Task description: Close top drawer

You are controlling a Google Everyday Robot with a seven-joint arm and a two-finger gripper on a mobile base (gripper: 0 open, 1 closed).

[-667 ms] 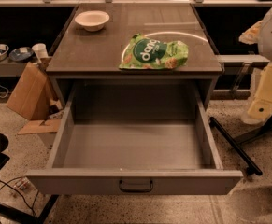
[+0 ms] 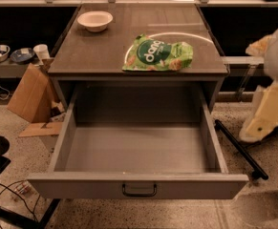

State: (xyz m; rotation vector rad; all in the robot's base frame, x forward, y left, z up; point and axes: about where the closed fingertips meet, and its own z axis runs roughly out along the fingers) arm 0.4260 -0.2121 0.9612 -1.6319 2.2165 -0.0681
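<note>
The top drawer [image 2: 138, 149] is a wide, deep grey box pulled fully out of the cabinet, and it is empty inside. Its front panel [image 2: 81, 186] faces me near the bottom of the view, with a small dark loop handle [image 2: 139, 190] at its centre. The cream and white links of my arm [image 2: 271, 109] show at the right edge, to the right of the drawer and apart from it. My gripper is in view there.
On the cabinet top [image 2: 95, 56] lie a green snack bag [image 2: 157, 56] and a white bowl [image 2: 95, 20]. A cardboard box [image 2: 29, 93] leans at the left. A black bar [image 2: 239, 149] lies on the floor to the right. Cables lie at bottom left.
The arm links at the right edge have moved down and slightly left. The drawer stays open in the same place.
</note>
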